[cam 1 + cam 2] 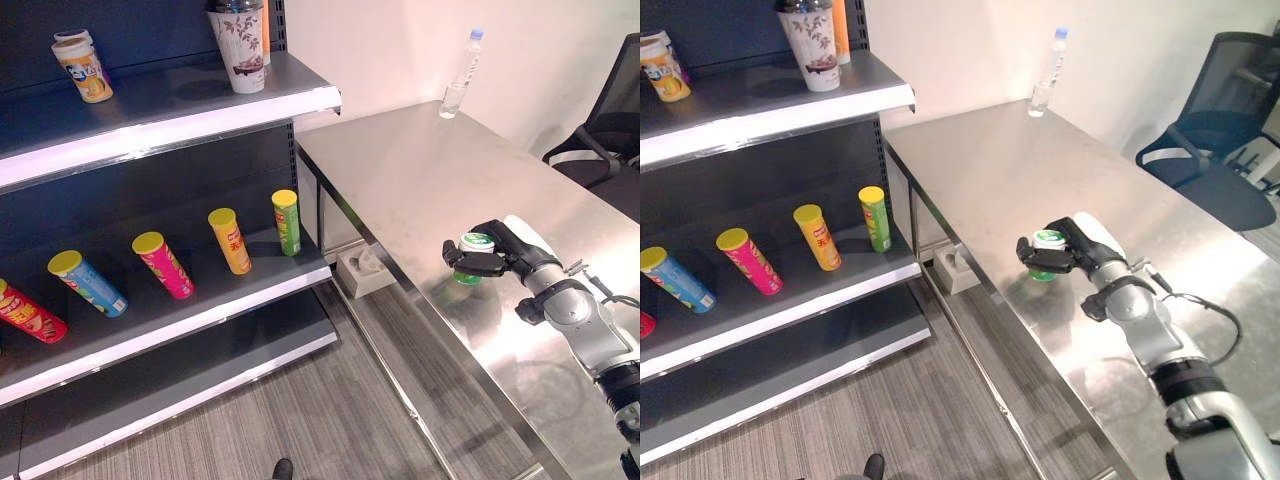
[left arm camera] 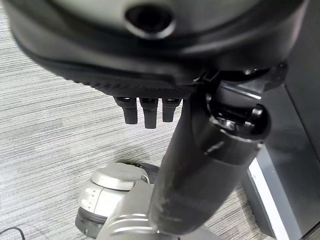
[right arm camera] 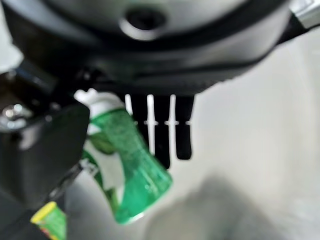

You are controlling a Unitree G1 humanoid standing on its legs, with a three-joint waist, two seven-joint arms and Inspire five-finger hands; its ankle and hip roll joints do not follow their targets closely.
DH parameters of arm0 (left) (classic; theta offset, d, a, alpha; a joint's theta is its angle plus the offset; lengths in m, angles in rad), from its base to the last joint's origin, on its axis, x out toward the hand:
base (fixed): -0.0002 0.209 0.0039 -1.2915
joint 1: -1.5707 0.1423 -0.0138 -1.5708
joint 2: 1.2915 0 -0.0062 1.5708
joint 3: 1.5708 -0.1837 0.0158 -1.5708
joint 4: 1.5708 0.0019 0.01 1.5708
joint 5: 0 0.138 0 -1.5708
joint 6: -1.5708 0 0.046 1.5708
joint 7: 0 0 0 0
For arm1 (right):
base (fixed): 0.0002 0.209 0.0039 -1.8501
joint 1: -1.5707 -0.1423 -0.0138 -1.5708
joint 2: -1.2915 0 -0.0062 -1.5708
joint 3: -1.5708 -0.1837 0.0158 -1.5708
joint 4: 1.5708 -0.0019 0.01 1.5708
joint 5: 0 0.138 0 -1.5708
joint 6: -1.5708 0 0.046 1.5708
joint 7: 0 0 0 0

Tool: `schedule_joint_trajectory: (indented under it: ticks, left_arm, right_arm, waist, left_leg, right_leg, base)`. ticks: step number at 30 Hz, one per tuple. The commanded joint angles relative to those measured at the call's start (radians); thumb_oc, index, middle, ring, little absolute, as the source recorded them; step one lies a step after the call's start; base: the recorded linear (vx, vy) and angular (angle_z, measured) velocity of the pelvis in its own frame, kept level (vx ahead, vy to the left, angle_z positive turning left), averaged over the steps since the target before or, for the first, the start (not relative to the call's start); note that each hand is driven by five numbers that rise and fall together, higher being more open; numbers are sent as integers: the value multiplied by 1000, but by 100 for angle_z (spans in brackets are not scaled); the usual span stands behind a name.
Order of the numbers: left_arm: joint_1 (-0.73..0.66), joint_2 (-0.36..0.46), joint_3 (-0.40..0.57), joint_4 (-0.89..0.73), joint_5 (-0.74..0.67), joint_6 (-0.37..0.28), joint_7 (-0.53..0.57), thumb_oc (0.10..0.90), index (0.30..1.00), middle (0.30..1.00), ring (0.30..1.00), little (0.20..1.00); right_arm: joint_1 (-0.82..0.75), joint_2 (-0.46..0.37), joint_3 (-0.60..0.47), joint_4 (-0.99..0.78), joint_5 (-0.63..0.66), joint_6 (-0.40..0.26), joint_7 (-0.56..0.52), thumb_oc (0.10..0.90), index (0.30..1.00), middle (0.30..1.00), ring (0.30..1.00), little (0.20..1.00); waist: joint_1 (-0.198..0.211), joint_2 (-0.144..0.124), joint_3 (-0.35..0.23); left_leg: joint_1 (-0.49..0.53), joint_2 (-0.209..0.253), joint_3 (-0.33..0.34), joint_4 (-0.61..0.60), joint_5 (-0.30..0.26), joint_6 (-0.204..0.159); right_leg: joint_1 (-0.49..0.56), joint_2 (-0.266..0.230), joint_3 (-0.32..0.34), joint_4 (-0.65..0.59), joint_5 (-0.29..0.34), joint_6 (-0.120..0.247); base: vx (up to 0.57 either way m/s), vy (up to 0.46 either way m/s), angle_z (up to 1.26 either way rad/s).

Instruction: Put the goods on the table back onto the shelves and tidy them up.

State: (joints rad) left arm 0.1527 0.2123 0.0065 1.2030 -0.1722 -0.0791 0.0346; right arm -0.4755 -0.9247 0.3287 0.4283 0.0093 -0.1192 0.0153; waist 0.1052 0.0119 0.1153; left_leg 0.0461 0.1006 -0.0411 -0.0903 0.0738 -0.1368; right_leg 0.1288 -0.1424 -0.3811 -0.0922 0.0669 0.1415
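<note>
The right hand (image 1: 497,255) is at the near edge of the steel counter (image 1: 430,170), its fingers (image 3: 165,125) and thumb curled round a green bottle (image 3: 127,160) with a white cap, which stands on the counter between them. The left hand (image 2: 150,107) hangs over the grey floor, fingers spread and holding nothing. Tube cans (image 1: 230,240) stand upright in a row on the middle shelf (image 1: 200,310), cups on the top one, and a clear water bottle (image 1: 460,75) stands at the counter's far edge.
</note>
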Motion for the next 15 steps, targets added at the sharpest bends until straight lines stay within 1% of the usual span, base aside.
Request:
schedule_joint_trajectory:
  ticks: [1, 5, 6, 7, 8, 9, 11, 12, 13, 14, 15]
  left_arm:
    - [-64, 54, -14, 40, 33, -18, 25, 800, 900, 900, 900, 900]
    - [-68, 59, 4, 38, 43, -17, 27, 800, 900, 900, 900, 900]
    - [-68, 59, 3, 38, 43, -17, 27, 800, 900, 900, 900, 900]
    - [-69, 58, 5, 36, 44, -18, 25, 800, 900, 900, 900, 900]
    - [-69, 59, 5, 36, 44, -18, 25, 800, 900, 900, 900, 900]
    - [-72, 60, 5, 35, 43, -18, 25, 800, 900, 900, 900, 900]
    - [-77, 68, 6, 32, 33, -21, 23, 800, 900, 900, 900, 900]
    - [-84, 74, 2, 25, 22, -23, 22, 800, 900, 900, 900, 900]
    - [-94, 78, 1, 19, 13, -23, 24, 800, 900, 900, 900, 900]
    - [-95, 77, 2, 20, 13, -23, 24, 800, 900, 900, 900, 900]
    - [-102, 84, -6, 3, 7, -26, 25, 800, 900, 900, 900, 900]
  right_arm:
    - [-104, -54, -77, -170, 31, -91, -55, 400, 300, 300, 300, 300]
    - [-88, -101, -148, -343, 78, -126, -49, 400, 300, 300, 300, 300]
    - [-85, -101, -151, -345, 78, -125, -49, 400, 300, 300, 300, 300]
    - [-99, -107, -171, -417, 95, -139, -51, 400, 300, 300, 300, 300]
    - [-97, -107, -173, -418, 95, -138, -51, 400, 300, 300, 300, 300]
    - [-136, -119, -190, -477, 123, -155, -55, 400, 300, 300, 300, 300]
    - [-210, -136, -175, -498, 155, -168, -61, 400, 300, 300, 300, 300]
    - [-260, -153, -166, -502, 167, -174, -70, 400, 300, 300, 300, 300]
    - [-304, -169, -153, -501, 178, -175, -76, 400, 300, 300, 300, 300]
    - [-309, -169, -149, -499, 178, -175, -76, 400, 300, 300, 300, 300]
    - [-400, -184, -100, -489, 183, -176, -87, 400, 300, 300, 300, 300]
  waist:
    - [16, -52, -45]
    - [8, -55, -51]
    - [9, -54, -51]
    - [9, -55, -54]
    - [9, -55, -54]
    - [10, -54, -56]
    - [17, -53, -47]
    - [27, -57, -34]
    - [27, -63, -23]
    - [24, -62, -24]
    - [22, -80, -11]
  left_leg:
    - [30, 89, 121, 6, -61, -78]
    - [36, 102, 116, 12, -60, -85]
    - [36, 102, 116, 12, -60, -86]
    - [35, 113, 112, 11, -51, -93]
    - [35, 113, 111, 11, -51, -94]
    - [21, 132, 98, 6, -26, -109]
    - [-20, 148, 76, 3, 14, -122]
    - [-55, 149, 61, 3, 46, -125]
    - [-88, 145, 53, 3, 61, -125]
    - [-91, 145, 51, 3, 62, -125]
    - [-120, 153, 120, 21, 49, -119]
  right_leg:
    - [6, -58, 25, 65, -127, 78]
    - [7, -44, 34, 78, -144, 70]
    - [7, -44, 34, 79, -144, 70]
    - [6, -32, 36, 83, -153, 62]
    - [6, -31, 35, 83, -153, 62]
    - [0, -8, 33, 87, -168, 50]
    - [-16, 19, 33, 91, -184, 38]
    - [-23, 26, 28, 89, -190, 36]
    - [-33, 26, 20, 91, -192, 33]
    - [-35, 25, 18, 92, -193, 33]
    - [-57, 26, -15, 100, -190, 27]
  base:
    - [-13, -48, 0]
    - [-10, -64, -1]
    - [-28, -101, 2]
    - [-25, -75, 1]
    - [-64, -165, 2]
    - [-89, -147, 6]
    - [-175, -154, 13]
    - [-223, -86, 17]
    - [-163, -46, 23]
    - [-202, -87, 65]
    - [-177, -71, 82]
